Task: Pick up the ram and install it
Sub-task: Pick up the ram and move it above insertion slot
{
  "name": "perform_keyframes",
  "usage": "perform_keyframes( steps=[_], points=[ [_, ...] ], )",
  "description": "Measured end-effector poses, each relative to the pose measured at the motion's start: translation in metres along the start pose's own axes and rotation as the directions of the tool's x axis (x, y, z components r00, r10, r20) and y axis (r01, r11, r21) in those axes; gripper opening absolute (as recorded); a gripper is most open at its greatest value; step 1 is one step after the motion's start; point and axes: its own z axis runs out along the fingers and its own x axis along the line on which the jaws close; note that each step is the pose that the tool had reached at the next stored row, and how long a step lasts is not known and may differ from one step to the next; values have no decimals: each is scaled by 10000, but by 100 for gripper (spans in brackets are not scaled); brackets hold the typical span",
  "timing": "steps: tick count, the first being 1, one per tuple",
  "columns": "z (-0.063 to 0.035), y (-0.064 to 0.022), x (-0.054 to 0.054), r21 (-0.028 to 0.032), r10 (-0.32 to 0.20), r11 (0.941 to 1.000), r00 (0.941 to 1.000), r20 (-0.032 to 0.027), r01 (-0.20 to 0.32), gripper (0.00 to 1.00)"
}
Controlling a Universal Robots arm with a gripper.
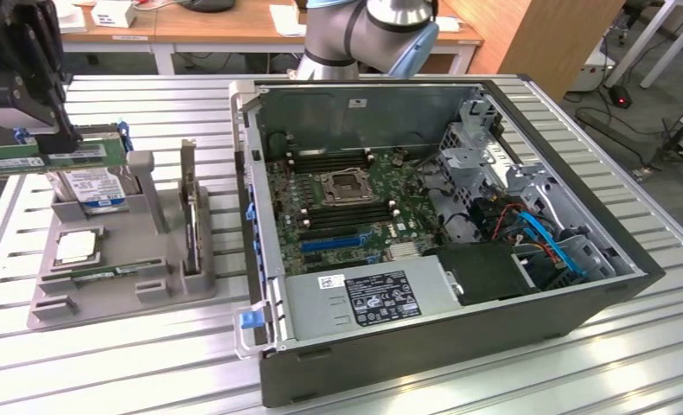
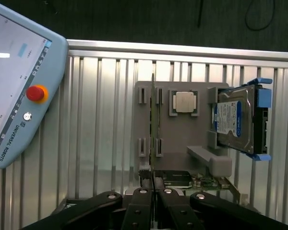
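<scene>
The ram [image 1: 19, 161] is a long green stick hanging level above the grey parts holder [image 1: 41, 303], at the exterior view's left. My gripper [image 1: 59, 145] is shut on it from above, near its middle. In the wrist view the ram [image 2: 152, 120] shows edge-on as a thin line running out from between my black fingers [image 2: 143, 201], with my gripper [image 2: 153, 188] over the holder [image 2: 182, 139]. The open computer case [image 1: 618, 285] lies at the exterior view's right, its motherboard [image 1: 341, 194] facing up with dark memory slots [image 1: 318, 159] beside the processor socket.
The holder carries a blue-labelled hard drive [image 1: 92, 188], a silver processor chip [image 1: 76, 246], another green stick [image 1: 111, 272] standing on edge and an upright dark card [image 1: 188, 203]. A teach pendant [image 2: 19, 91] lies on the ribbed metal table [image 1: 145, 363].
</scene>
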Motion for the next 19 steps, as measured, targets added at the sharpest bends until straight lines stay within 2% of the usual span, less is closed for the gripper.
perform_keyframes(
  steps=[9, 19],
  points=[
    [-11, -238, 6, 1, -3, 10000, 10000, 69, 3, 11],
    [-21, -464, 12, 4, -7, 10000, 9999, 145, 7, 11]
  ],
)
